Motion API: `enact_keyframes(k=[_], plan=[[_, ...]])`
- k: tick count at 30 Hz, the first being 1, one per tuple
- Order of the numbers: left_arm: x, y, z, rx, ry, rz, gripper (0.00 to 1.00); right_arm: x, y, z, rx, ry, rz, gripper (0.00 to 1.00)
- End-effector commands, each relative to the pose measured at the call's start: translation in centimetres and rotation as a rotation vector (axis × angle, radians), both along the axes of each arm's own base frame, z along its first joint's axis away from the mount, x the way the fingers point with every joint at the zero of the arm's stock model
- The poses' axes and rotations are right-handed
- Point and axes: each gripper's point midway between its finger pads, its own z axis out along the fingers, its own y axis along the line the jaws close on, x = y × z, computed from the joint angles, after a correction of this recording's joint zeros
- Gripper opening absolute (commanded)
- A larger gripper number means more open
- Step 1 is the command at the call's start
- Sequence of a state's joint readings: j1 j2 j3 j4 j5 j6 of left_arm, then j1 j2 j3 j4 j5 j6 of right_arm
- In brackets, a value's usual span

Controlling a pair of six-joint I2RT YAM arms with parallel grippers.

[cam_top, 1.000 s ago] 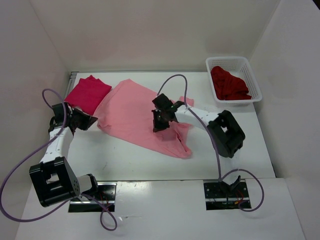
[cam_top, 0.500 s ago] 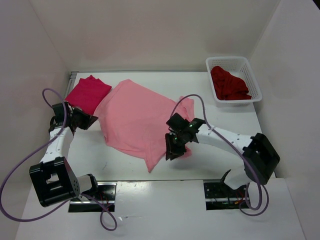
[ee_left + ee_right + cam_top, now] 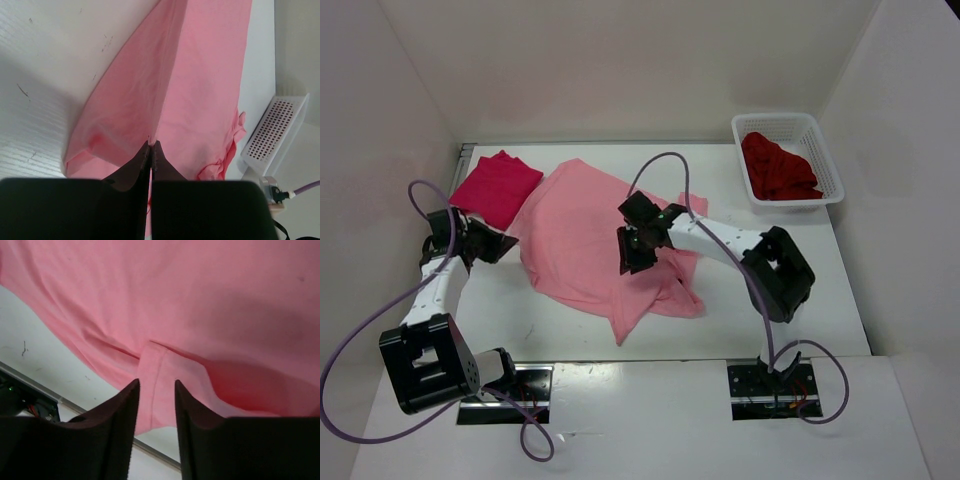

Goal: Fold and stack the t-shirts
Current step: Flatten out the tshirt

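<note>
Crimson t-shirt (image 3: 495, 187), folded flat and square, lies just beyond left hand (image 3: 492, 243). Left hand is raised, fingers together, pinching the edge of light pink t-shirt (image 3: 575, 225): soft, rumpled, spread on surface (image 3: 770, 290). Right hand (image 3: 628, 262) hovers above its middle, fingers apart, sleeve hem beneath.

White mesh basket (image 3: 775, 118) (perforated sides) at far right corner of white table (image 3: 570, 330)

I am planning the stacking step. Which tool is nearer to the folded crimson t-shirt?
Left. The left tool is right beside the folded crimson t-shirt, on its near side, shut on the light pink t-shirt; the right tool is farther right, open above that t-shirt.
</note>
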State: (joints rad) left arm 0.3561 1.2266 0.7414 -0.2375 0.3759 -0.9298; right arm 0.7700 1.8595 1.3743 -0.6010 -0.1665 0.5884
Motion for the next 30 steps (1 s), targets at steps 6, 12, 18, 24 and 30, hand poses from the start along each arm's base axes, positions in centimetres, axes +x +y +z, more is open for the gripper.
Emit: enact_keyframes(k=[6, 12, 18, 24, 30], plan=[[-0.4, -0.9, 0.6, 0.012, -0.035, -0.036, 0.0, 1.4, 4.7, -1.7, -0.065, -0.12, 0.066, 0.54], [-0.4, -1.0, 0.6, 0.013, -0.039, -0.049, 0.0, 0.2, 4.9, -3.2, -0.156, -0.129, 0.089, 0.54], [-0.3, -0.9, 0.7, 0.017, -0.049, -0.049, 0.0, -0.4, 4.2, -4.2, -0.214, -0.129, 0.06, 0.51], [-0.3, -1.1, 0.6, 0.011, -0.051, -0.055, 0.0, 0.0, 3.2, -5.4, -0.3, -0.147, 0.035, 0.43], [-0.1, -1.1, 0.5, -0.002, -0.05, -0.044, 0.0, 0.1, 2.7, -5.5, -0.33, -0.15, 0.03, 0.36]])
